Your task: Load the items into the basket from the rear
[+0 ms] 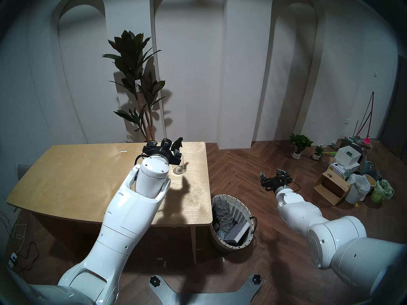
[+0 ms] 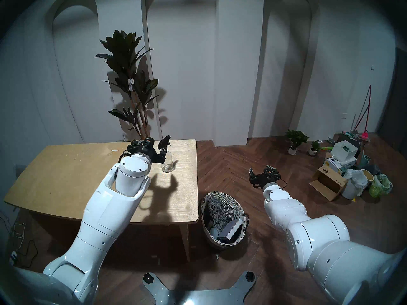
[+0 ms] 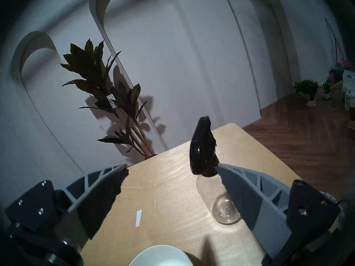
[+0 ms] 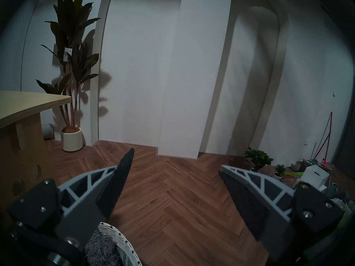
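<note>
Left hand (image 3: 171,169) spread above wooden table (image 3: 172,202); herringbone floor (image 4: 172,192).

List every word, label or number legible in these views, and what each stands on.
No text can be quoted; all of it is illegible.
plant tag: dark print, too blurred.
box in the basket: lettering too small.
cardboard box on the floor: dark logo, too small.

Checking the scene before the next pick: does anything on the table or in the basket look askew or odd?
Only the box: it sits tilted in the basket, propped against the wall. The spray bottle stands upright on the table.
</note>
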Controlling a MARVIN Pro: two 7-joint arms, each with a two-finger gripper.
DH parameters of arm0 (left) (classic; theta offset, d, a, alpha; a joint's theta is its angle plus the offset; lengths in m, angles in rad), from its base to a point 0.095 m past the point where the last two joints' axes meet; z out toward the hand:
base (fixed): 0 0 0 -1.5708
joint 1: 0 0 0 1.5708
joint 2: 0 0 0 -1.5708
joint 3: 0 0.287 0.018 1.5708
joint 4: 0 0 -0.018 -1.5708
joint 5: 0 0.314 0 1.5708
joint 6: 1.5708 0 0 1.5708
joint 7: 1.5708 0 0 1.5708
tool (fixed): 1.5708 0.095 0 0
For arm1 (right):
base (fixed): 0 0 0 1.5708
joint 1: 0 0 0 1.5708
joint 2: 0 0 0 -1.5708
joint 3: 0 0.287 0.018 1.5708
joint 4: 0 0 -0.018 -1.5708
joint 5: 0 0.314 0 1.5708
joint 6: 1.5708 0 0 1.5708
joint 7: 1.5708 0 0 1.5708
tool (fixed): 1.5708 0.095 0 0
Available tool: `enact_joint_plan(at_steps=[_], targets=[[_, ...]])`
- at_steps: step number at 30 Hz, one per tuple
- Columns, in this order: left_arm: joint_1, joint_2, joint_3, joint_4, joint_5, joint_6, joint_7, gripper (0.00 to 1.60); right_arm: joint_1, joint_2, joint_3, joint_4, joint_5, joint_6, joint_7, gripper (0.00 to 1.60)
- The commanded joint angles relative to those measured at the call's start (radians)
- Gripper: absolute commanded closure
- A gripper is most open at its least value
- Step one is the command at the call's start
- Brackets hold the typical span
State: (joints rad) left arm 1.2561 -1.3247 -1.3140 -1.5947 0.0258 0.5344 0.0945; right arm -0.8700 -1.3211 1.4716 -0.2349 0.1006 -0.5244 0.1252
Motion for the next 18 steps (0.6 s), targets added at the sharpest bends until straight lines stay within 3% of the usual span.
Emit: enact_joint_plan(at_steps=[1,2,9,10,12,18], targets=[[-0.043,-0.013,-0.091,0.004,-0.135,-0.132,-0.106,0.0,0.022,0.019,0.013,0.001,0.009,-0.02,-0.009,0.0],[-0.044,-0.017,-0.099,0.003,-0.159,-0.12,-0.119,0.0,0.022,0.02,0.015,0.004,0.011,-0.02,-0.01,0.0],[-0.03,-0.036,-0.139,0.076,-0.284,-0.257,-0.254,0.0,0.024,0.025,0.017,0.015,0.007,-0.037,-0.022,0.0],[-0.037,-0.037,-0.135,0.079,-0.299,-0.225,-0.241,0.0,0.024,0.025,0.016,0.017,0.007,-0.039,-0.024,0.0],[-0.041,-0.037,-0.144,0.124,-0.312,-0.288,-0.3,0.0,0.025,0.025,0.016,0.021,0.006,-0.043,-0.029,0.0],[-0.098,-0.053,-0.148,0.267,-0.313,-0.375,-0.325,0.0,0.026,0.028,0.029,0.022,0.022,-0.073,-0.011,0.0]])
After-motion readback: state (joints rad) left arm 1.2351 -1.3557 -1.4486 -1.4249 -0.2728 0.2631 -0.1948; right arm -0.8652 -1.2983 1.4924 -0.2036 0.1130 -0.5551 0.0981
